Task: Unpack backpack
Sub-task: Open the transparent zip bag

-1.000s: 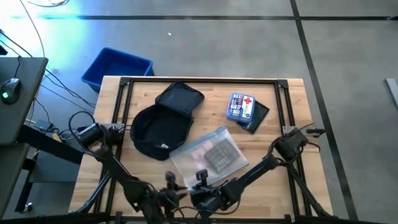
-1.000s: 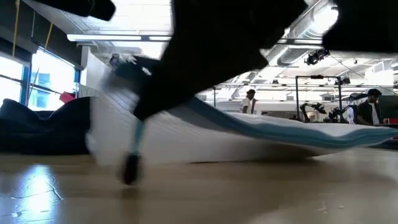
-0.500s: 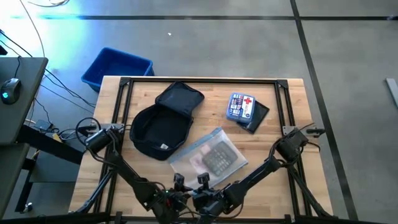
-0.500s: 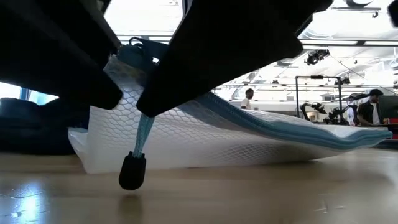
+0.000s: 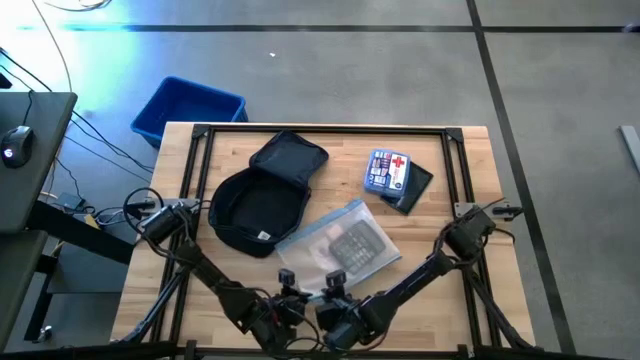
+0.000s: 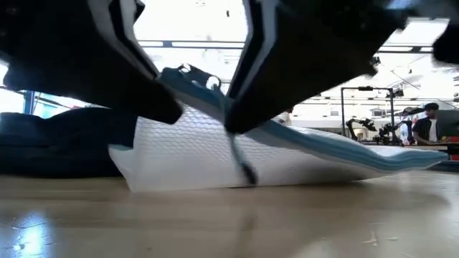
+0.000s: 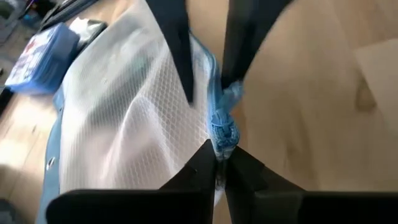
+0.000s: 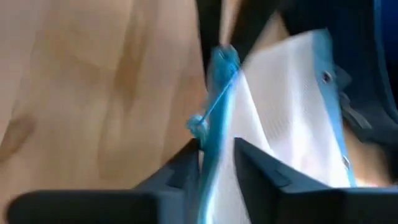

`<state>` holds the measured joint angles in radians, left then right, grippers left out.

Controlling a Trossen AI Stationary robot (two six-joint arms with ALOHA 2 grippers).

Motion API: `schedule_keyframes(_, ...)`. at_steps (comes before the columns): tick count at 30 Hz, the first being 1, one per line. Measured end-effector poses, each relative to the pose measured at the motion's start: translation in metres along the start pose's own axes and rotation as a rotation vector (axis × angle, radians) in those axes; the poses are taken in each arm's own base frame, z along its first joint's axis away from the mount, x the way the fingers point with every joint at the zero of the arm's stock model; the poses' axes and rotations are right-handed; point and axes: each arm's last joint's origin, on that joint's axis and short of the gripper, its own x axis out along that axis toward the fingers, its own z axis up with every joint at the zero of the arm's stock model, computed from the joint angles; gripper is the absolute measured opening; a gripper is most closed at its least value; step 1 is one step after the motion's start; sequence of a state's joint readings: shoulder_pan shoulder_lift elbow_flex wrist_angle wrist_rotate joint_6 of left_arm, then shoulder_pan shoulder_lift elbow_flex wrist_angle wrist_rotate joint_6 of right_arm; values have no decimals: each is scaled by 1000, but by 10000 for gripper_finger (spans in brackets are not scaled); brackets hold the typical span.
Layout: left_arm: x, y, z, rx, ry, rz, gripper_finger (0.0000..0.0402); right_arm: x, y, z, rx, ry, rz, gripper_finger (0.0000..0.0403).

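Left gripper (image 7: 219, 163) is pinching the mesh pouch (image 5: 338, 246) zip end; right gripper (image 8: 216, 155), apparently part-spread, needs regripping the pull.

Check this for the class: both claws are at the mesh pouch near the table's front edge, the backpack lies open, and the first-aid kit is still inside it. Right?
One thing is wrong: the first-aid kit is not inside the backpack; it lies on the table to its right, resting on a dark flat item. The high view shows it. The rest stands.

Both tools meet at the mesh pouch (image 5: 338, 245) beside the backpack (image 5: 262, 200).
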<state>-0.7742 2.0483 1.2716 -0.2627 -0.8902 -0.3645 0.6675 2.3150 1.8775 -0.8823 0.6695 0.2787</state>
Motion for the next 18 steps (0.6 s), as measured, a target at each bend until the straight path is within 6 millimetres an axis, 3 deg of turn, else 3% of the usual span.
schedule_keyframes(4,3,4,0,-54,7,29,0,-16,4,0,126,8,-10,179)
schedule_keyframes(7,5,5,0,-83,4,45,0,-21,16,-2,211,-49,-33,206)
schedule_keyframes(12,5,7,0,-108,-5,70,0,-23,42,-14,272,-137,-62,208)
schedule_keyframes(18,7,8,2,-102,-11,74,0,-12,29,-10,359,-114,-68,183)
